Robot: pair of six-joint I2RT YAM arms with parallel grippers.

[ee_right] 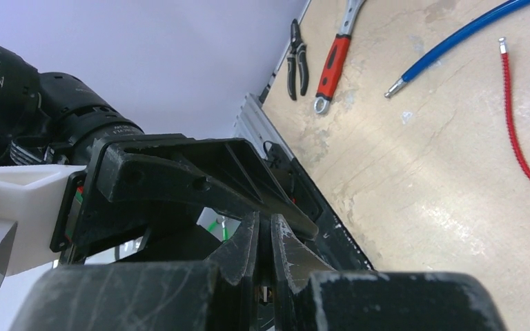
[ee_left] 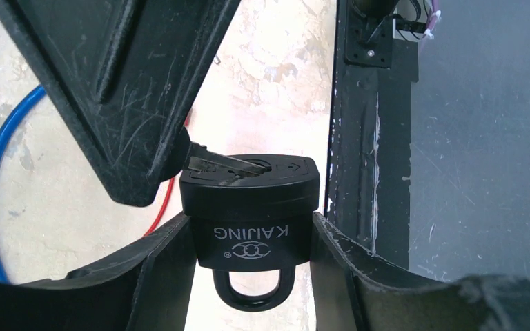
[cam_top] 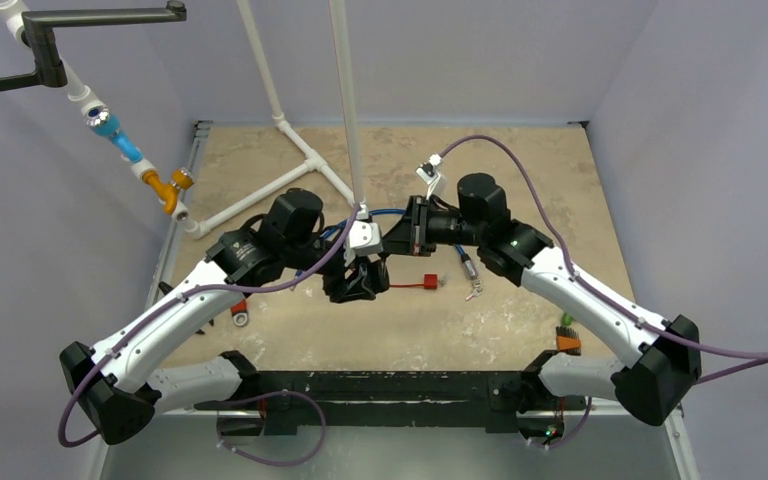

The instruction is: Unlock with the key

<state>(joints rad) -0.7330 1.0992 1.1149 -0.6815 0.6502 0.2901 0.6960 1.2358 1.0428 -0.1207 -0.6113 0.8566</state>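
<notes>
Jaws of L gripper (ee_left: 252, 238) sit about half apart, clamped on the two side edges of the padlock (ee_left: 248, 207), logo face toward the L wrist cam. Jaws of R gripper (ee_right: 263, 238) are pinched almost together on the key (ee_left: 210, 164); only its blade shows in the L wrist view. Padlock is held in the air above the table (ee_right: 421, 172), mid-workspace btwn the two arms. Its keyway (ee_left: 266, 165) faces R gripper, and the shackle (ee_left: 254, 295) points back toward the L wrist & looks shut.

Handling, my read: padlock is solid, stiff and fairly heavy for its size, w/ a smooth black coat. It's likely to slip or twist in the grip if the key gets torqued hard. Best hold is as it is: across the body's width, clear of shackle & keyway. Key is thin, light and rigid, but could bend or skid in the grip, so hold it by the head w/ the blade free. Blade lies at a slant w/ its tip at the keyway and seems partly in; depth can't tell.

Pose: both arms reach fwd & inward, elbows out, wrists bent toward each other. The grippers meet nose to nose near the table's middle.
</notes>
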